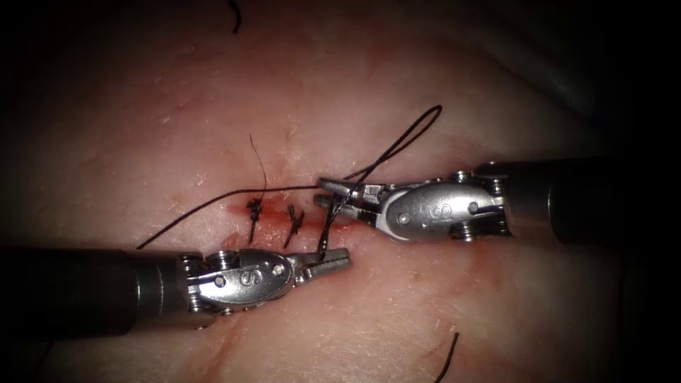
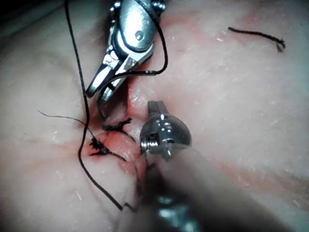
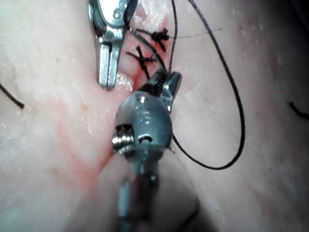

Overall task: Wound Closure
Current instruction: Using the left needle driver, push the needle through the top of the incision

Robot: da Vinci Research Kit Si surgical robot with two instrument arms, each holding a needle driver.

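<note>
Two knotted stitches (image 1: pixel 273 215) are already lying across the cut (image 1: pixel 312 220) in the tissue (image 1: pixel 425 319), with red fluid (image 1: pixel 340 228) sitting along the stretch not yet closed near both tools. The left claw (image 1: pixel 333 261) is closed and empty just below the cut. The right claw (image 1: pixel 335 193) is standing slightly parted, thread looping around it and arcing off to the upper right. No needle can be made out. Bare tissue is lying open on all sides, with loose cut ends of thread (image 1: pixel 447 358) well apart from the tools.

two tools (image 1: pixel 333 261) (image 1: pixel 333 195), two knotted stitches (image 1: pixel 254 208) (image 1: pixel 294 215), three cut ends (image 1: pixel 235 14) (image 1: pixel 448 357) (image 1: pixel 258 159)
</note>
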